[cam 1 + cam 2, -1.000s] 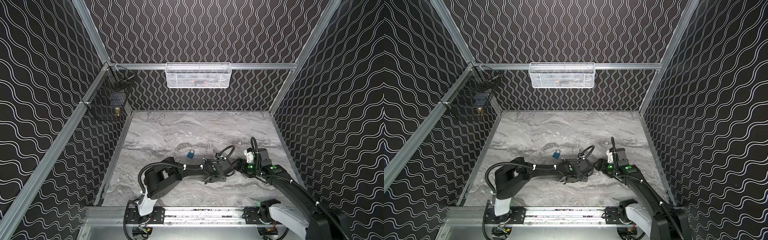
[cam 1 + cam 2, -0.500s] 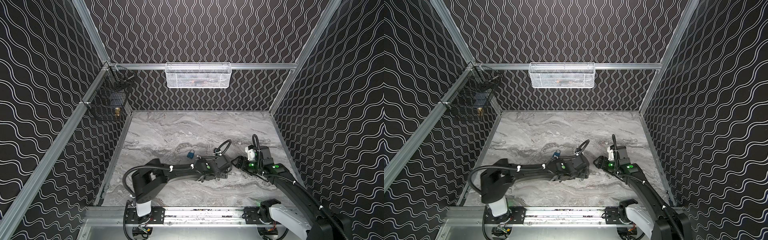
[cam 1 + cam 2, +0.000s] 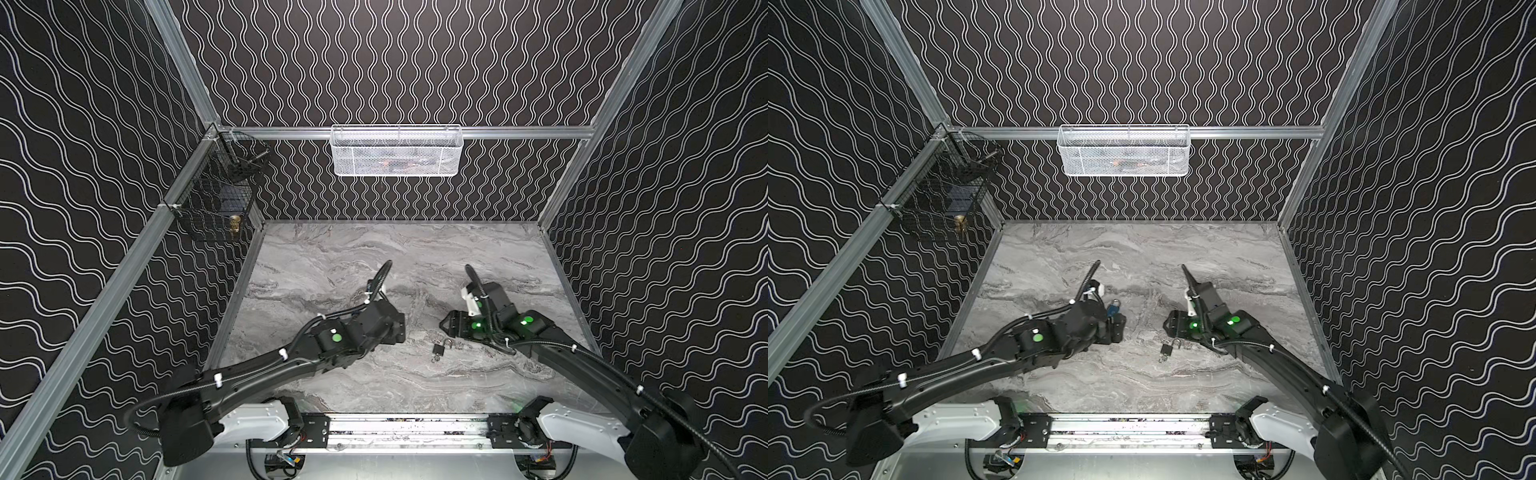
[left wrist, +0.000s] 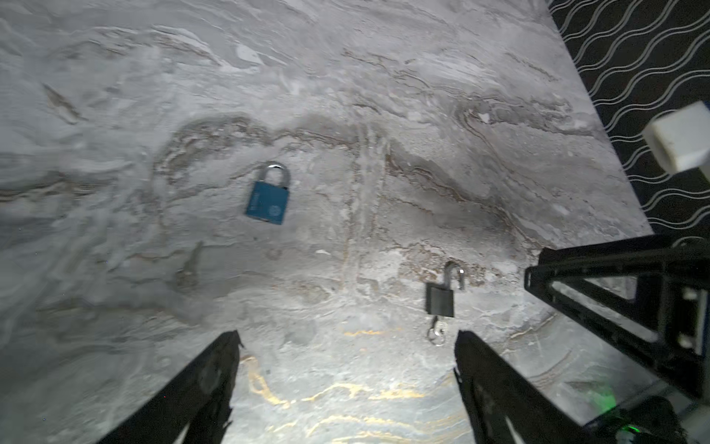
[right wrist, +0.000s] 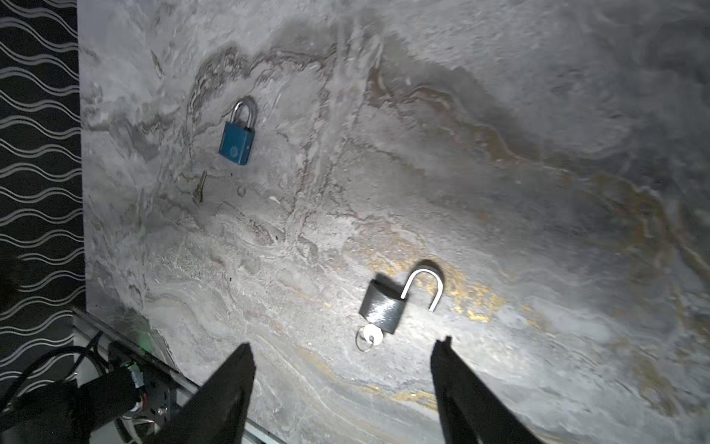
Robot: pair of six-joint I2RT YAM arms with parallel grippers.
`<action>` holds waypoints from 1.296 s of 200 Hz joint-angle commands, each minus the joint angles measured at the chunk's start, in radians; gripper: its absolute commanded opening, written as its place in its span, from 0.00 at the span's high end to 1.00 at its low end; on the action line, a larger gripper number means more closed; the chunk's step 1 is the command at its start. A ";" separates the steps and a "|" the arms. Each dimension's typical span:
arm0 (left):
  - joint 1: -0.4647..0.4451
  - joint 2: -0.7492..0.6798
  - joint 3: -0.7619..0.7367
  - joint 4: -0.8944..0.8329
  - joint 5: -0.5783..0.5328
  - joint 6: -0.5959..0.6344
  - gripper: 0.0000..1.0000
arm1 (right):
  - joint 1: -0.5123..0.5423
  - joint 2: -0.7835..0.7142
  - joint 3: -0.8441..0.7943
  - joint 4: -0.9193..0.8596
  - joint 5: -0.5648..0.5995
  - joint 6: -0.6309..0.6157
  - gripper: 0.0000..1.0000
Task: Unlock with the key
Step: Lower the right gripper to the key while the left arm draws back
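The dark padlock (image 3: pixel 439 348) lies flat on the marble table (image 3: pixel 374 249), lower centre in both top views, with its shackle sprung and the key (image 5: pixel 370 339) in its base. The left gripper (image 4: pixel 347 338) and right gripper (image 5: pixel 344 344) flank it, both spread wide and empty. A blue padlock (image 4: pixel 267 202) lies nearby, locked.

Moving well above the table, left gripper (image 4: pixel 345 338) and right gripper (image 5: pixel 344 344) spread wide.
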 commanded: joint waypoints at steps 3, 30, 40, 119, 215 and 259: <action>0.045 -0.102 -0.031 -0.138 -0.065 0.037 0.02 | 0.125 0.111 0.071 0.053 0.155 0.087 0.26; 0.138 -0.215 -0.050 -0.227 -0.055 0.059 0.01 | 0.236 0.284 0.182 0.120 0.202 0.129 0.27; 0.169 -0.247 -0.057 -0.250 -0.058 0.067 0.01 | 0.283 0.350 0.246 0.129 0.249 0.127 0.27; 0.427 -0.272 -0.059 -0.315 0.084 0.119 0.01 | 0.386 0.765 0.559 0.260 0.247 0.062 0.38; 0.649 -0.224 -0.128 -0.220 0.302 0.121 0.02 | 0.394 0.927 0.660 0.316 0.146 -0.094 0.48; 0.666 -0.241 -0.151 -0.214 0.313 0.093 0.01 | 0.395 0.964 0.684 0.311 0.143 -0.121 0.50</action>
